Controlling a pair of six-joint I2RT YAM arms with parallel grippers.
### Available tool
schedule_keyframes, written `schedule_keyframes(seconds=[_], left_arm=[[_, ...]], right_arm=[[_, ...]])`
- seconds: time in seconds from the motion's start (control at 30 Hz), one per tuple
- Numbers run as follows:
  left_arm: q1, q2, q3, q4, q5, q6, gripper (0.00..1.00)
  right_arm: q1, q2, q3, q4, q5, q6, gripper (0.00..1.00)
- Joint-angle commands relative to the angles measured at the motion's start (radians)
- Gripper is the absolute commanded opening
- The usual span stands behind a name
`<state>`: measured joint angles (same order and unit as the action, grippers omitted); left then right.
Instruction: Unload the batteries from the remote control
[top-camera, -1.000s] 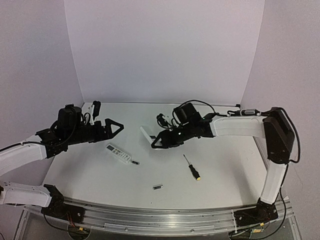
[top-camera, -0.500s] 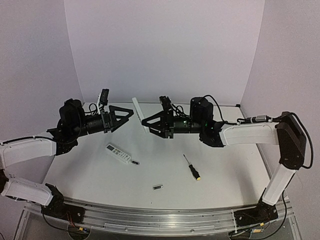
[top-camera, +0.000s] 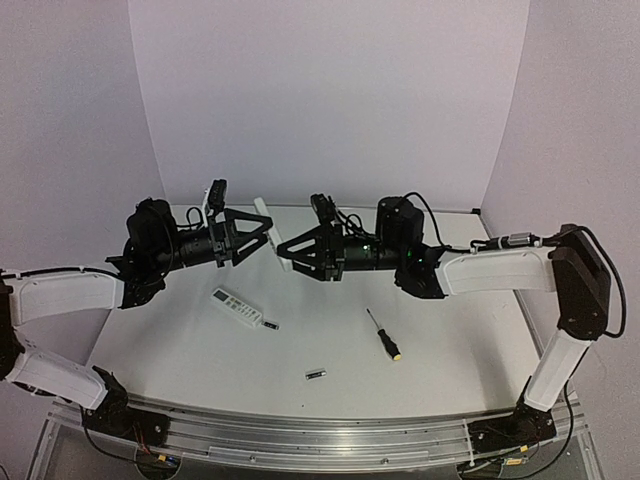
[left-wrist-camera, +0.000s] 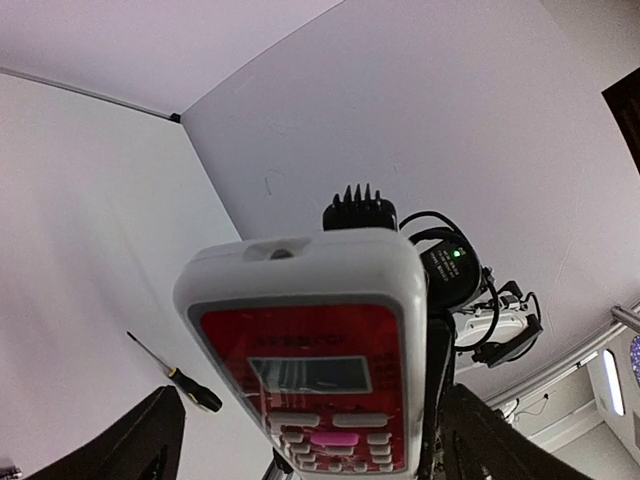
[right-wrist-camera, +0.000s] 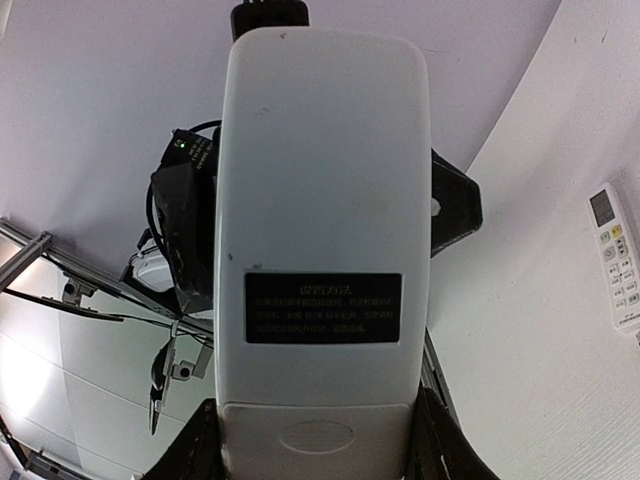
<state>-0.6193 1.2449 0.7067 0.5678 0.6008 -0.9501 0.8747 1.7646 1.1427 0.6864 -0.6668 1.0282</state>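
My right gripper (top-camera: 291, 250) is shut on a white remote (top-camera: 270, 232) and holds it in the air between the two arms. In the right wrist view the remote's back (right-wrist-camera: 322, 200) faces me, with a black label and a closed battery cover (right-wrist-camera: 318, 438); my right gripper (right-wrist-camera: 318, 445) clamps its sides. My left gripper (top-camera: 262, 230) is open, its fingers astride the remote's other end without touching. The left wrist view shows the remote's red face (left-wrist-camera: 320, 380) between the spread fingers of my left gripper (left-wrist-camera: 320, 440). Two tiny dark batteries lie on the table, one (top-camera: 271, 325) and another (top-camera: 316, 375).
A second, smaller white remote (top-camera: 236, 307) lies on the table left of centre, also in the right wrist view (right-wrist-camera: 617, 255). A black-and-yellow-handled screwdriver (top-camera: 383, 334) lies right of centre, also in the left wrist view (left-wrist-camera: 175, 372). A rail runs along the near table edge (top-camera: 320, 425).
My right gripper has lifted the white remote off the table into the air. My left gripper has risen and moved right until its open fingers straddle the remote.
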Motion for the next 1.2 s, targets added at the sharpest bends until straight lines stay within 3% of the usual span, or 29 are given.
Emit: schedule_keyframes(seconds=[0.0,0.23,0.33,0.4,0.5,0.6,0.63,0.7,0.77,0.9,1.17], left_arm=[[-0.005,0.015,0.04,0.125,0.022,-0.068,0.78],[-0.007,0.048,0.061,0.15,0.042,-0.087,0.57],[-0.007,0.062,0.07,0.139,0.04,-0.091,0.41],[-0.007,0.069,0.076,0.13,0.037,-0.093,0.3],[-0.007,0.06,0.095,0.038,-0.002,-0.07,0.2],[-0.007,0.032,0.168,-0.255,-0.146,0.033,0.15],[-0.007,0.026,0.205,-0.418,-0.216,0.068,0.14],[-0.004,0.037,0.275,-0.678,-0.389,0.141,0.13],[0.009,0.057,0.309,-0.818,-0.516,0.192,0.13],[0.068,0.158,0.374,-1.002,-0.599,0.266,0.13],[0.169,0.539,0.692,-1.204,-0.708,0.401,0.09]], right_arm=[[0.01,0.011,0.025,0.052,-0.025,-0.015,0.05],[0.013,0.025,0.036,0.052,-0.033,-0.016,0.05],[0.013,0.021,0.034,0.05,-0.035,-0.021,0.07],[0.013,0.016,0.026,0.044,-0.024,-0.028,0.18],[0.013,-0.017,-0.013,-0.024,0.043,-0.084,0.5],[0.013,-0.109,-0.068,-0.225,0.194,-0.219,0.77],[0.013,-0.156,-0.09,-0.298,0.265,-0.262,0.8],[0.013,-0.243,-0.133,-0.479,0.454,-0.341,0.82],[0.013,-0.316,-0.155,-0.691,0.674,-0.39,0.83],[0.012,-0.435,-0.202,-0.97,0.94,-0.45,0.84],[0.011,-0.608,-0.328,-1.155,1.22,-0.383,0.89]])
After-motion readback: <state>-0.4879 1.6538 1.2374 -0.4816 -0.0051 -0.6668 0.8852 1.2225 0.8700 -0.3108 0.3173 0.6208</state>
